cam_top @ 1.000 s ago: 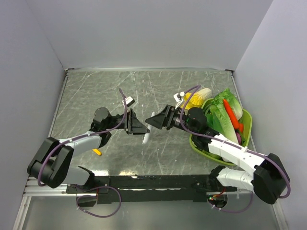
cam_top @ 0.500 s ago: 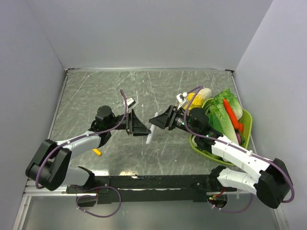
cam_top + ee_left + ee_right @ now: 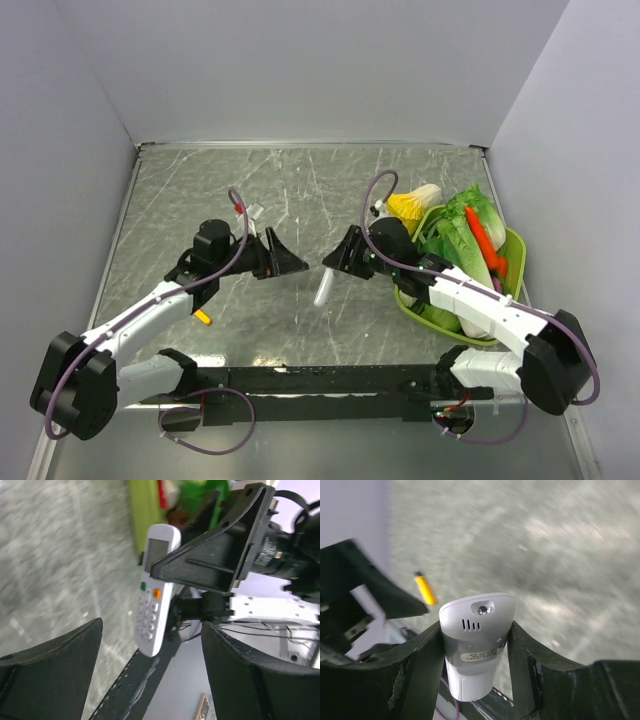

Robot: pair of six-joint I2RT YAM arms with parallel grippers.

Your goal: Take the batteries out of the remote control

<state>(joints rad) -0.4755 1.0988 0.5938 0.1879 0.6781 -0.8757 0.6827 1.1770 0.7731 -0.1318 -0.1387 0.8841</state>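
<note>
The white remote control (image 3: 323, 289) hangs over the middle of the table, with my right gripper (image 3: 336, 264) shut on its upper half. In the right wrist view its back (image 3: 477, 639) faces the camera between both fingers (image 3: 422, 660), and the cover panel at its lower end is closed. The left wrist view shows its button side (image 3: 154, 591). My left gripper (image 3: 289, 258) stands open a short way left of the remote, empty, its fingers (image 3: 55, 677) wide apart. The batteries are hidden.
A yellow-orange stick tool (image 3: 203, 317) lies on the table near the left arm, also seen in the right wrist view (image 3: 425, 589). A green basket (image 3: 516, 262) of vegetables stands at the right, with a napa cabbage (image 3: 414, 203) beside it.
My left gripper opened, let go of the remote and drew back to the left. My right gripper closed on the remote and now holds it alone.
</note>
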